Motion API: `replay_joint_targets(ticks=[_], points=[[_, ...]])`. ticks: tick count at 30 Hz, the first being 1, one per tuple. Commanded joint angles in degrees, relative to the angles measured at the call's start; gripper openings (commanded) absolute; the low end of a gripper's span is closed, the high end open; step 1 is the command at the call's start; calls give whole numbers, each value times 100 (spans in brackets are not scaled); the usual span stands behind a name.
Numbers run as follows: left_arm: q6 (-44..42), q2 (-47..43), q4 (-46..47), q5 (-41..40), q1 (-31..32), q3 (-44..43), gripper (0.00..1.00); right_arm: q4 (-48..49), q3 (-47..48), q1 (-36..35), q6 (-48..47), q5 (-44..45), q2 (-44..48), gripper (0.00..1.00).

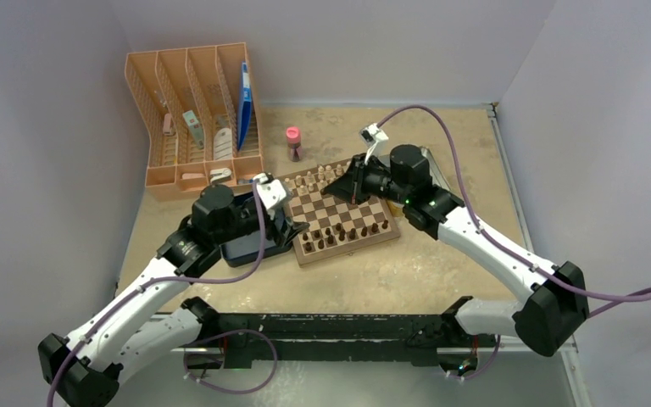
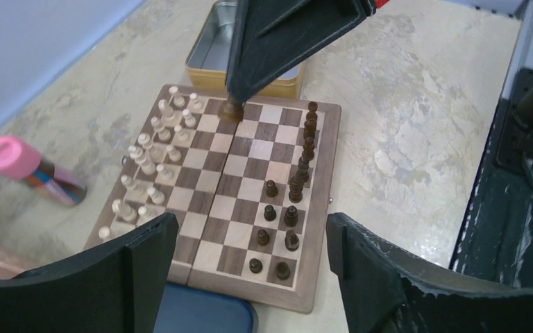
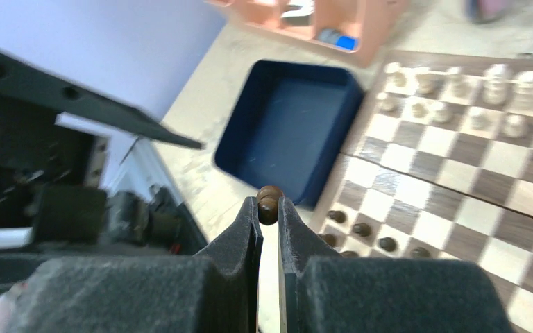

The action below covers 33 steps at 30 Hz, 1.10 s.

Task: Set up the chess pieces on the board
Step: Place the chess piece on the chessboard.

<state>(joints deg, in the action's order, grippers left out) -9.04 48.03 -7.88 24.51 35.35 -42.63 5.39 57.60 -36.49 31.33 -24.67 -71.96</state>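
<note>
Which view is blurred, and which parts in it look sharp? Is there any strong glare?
Right wrist view: the board and the blue box look soft, the pale pieces softest; the right gripper and the dark chess piece it pinches are clearer. Left wrist view: board sharp. Top view: even light, no glare on the table.

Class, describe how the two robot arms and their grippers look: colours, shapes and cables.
The left arm and right arm have white links between bulky black joints. A purple cable loops along each. The left gripper and right gripper have matte black, wedge-shaped fingers.
</note>
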Motion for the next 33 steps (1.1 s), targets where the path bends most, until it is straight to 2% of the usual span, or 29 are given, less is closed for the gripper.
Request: replay_joint_targets(ticks=[1, 6, 9, 11, 16, 22, 26, 33], points=[[851, -249, -309, -904, -11, -133, 83, -305, -28, -10, -212, 1863, 207, 3], [1441, -42, -873, -1512, -12, -329, 94, -822, -63, -11, -78, 3199, 214, 4], [1769, 268, -1304, -2014, -28, -622, 100, -1206, -95, -12, 118, 3560, 150, 3], [1931, 497, -1506, -2221, -66, -759, 100, -1239, -165, -12, 158, 3847, 91, 3], [2298, 722, -1740, -1932, -222, -968, 100, -1142, -182, -13, 82, 4085, -341, 3], [3000, 335, -1692, -1860, -509, -723, 100, -1084, -197, -85, 28, 3839, -849, 4], [3268, 376, -1822, -1912, -772, -676, 100, -1048, -256, -228, 59, 3844, -1027, 5], [3587, 892, -1921, -812, -1629, -797, 100, -924, -310, -356, 10, 3712, -1326, 6]])
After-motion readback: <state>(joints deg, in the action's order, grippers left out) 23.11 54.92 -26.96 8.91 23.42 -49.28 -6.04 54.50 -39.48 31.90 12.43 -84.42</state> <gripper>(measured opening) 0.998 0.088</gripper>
